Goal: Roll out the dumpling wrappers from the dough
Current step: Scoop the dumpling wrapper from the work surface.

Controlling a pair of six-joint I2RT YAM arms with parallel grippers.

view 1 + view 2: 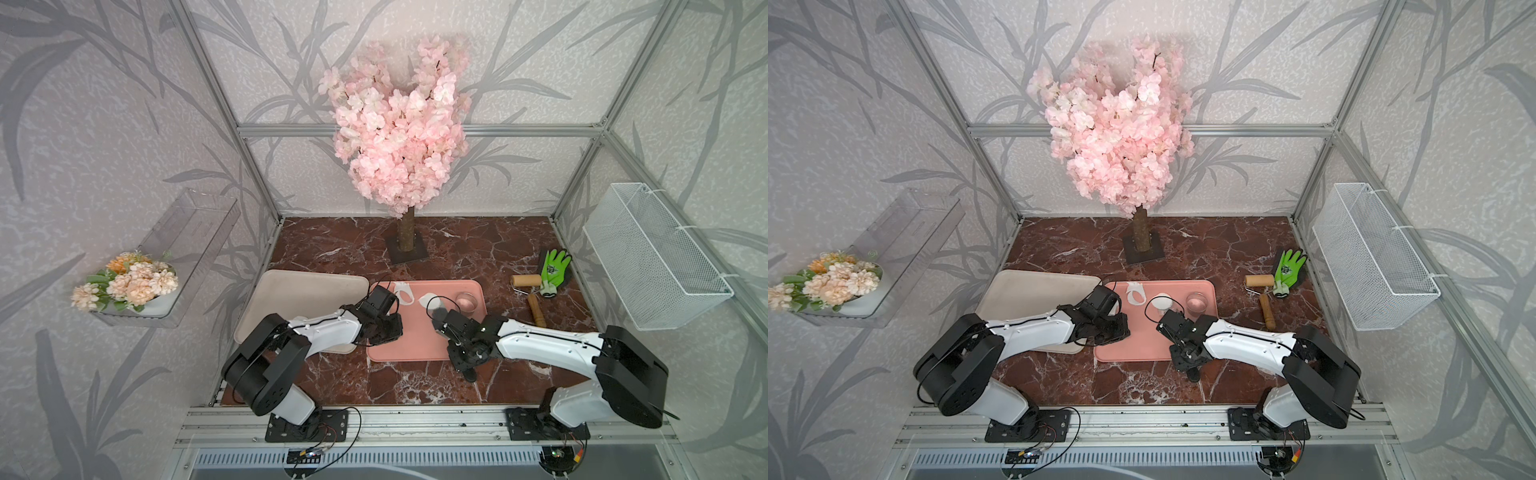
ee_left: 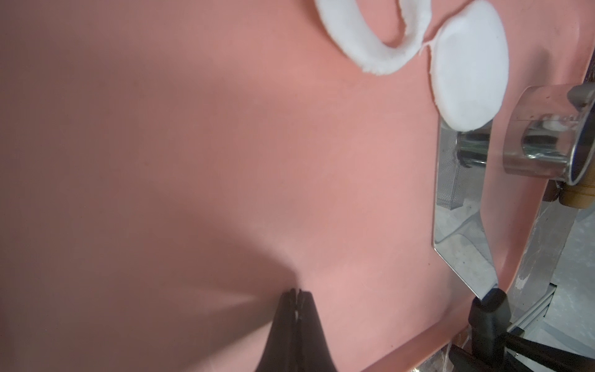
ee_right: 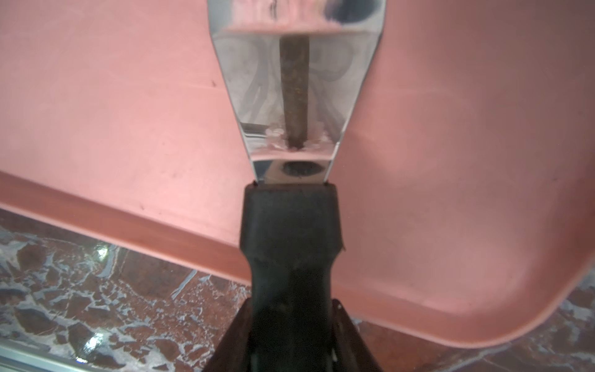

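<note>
Left arm low over pink tray (image 2: 193,161), left fingers (image 2: 309,322) pressed together, empty. Right arm reaches in, right fingers (image 3: 346,335) clamp scraper (image 3: 289,241) handle; blade tip under edge of dumpling wrapper (image 2: 470,64) (on tray, beside dough loop (image 2: 354,42)). Blade's far end cut off in right wrist view.

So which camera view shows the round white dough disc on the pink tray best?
The left wrist view: the disc appears large and clear, its edge lying over the tip of the spatula. Both top views show it only small. The right wrist view does not show it.
</note>
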